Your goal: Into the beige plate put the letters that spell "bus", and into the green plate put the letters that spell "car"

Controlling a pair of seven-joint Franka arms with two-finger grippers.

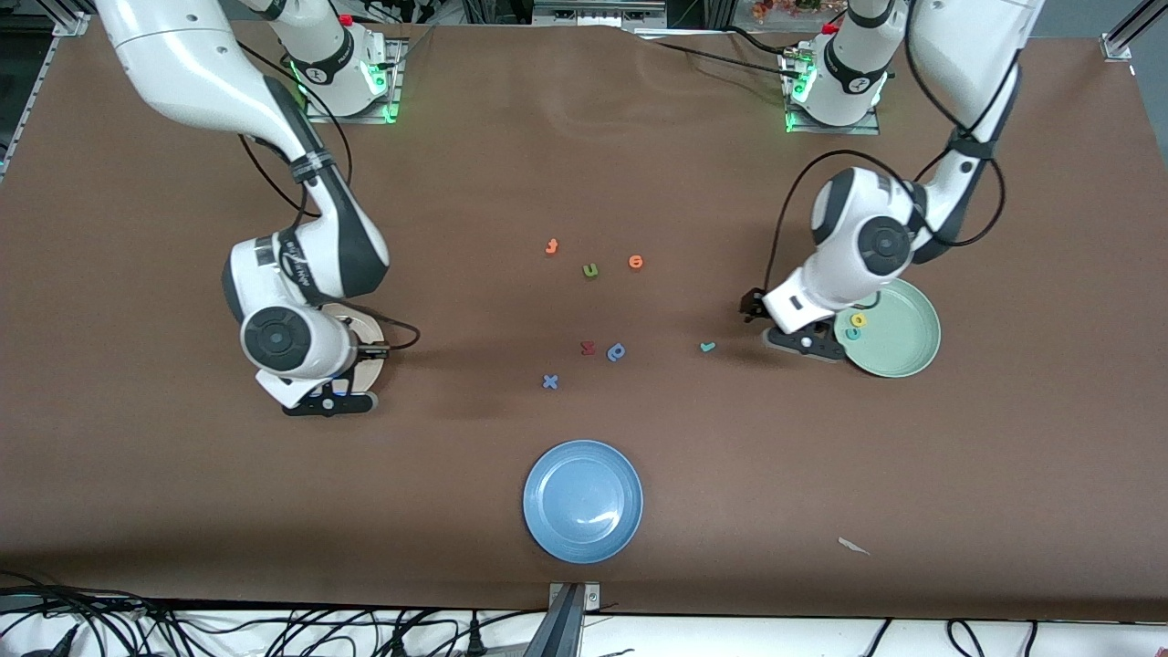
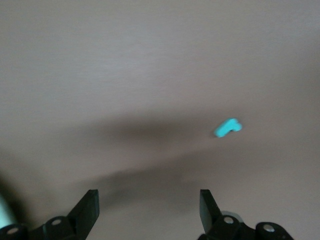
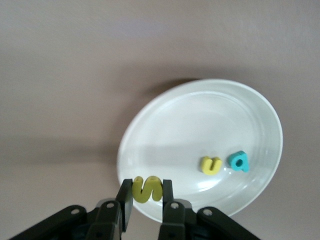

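Your right pincer (image 3: 147, 196) is clamped on the yellow "s" (image 3: 146, 189), which stands upright over the beige plate's (image 3: 165, 120) rim. The yellow "u" (image 3: 211, 165) and teal "b" (image 3: 239, 161) lie in that plate. Your left pincer (image 2: 149, 202) is spread apart beside the green plate (image 1: 903, 351). The thin teal "r" (image 2: 228, 128) lies flat on the table (image 1: 821, 474), its long side slanted.

The round, shallow cream-beige plate (image 3: 200, 125) lies at the right arm's end of the bench, holding a small yellow foam "u" (image 3: 211, 165) and a teal foam "b" (image 3: 239, 161) side by side. A yellow foam "s" (image 3: 147, 188) is pinched upright over its rim. The pale mint-green round plate (image 1: 899, 342) (toward the left arm's end) holds a yellow "a" (image 1: 858, 320) and a teal "c" (image 1: 852, 334). The thin teal "r" (image 2: 228, 128) lies flat on the bench near that plate.
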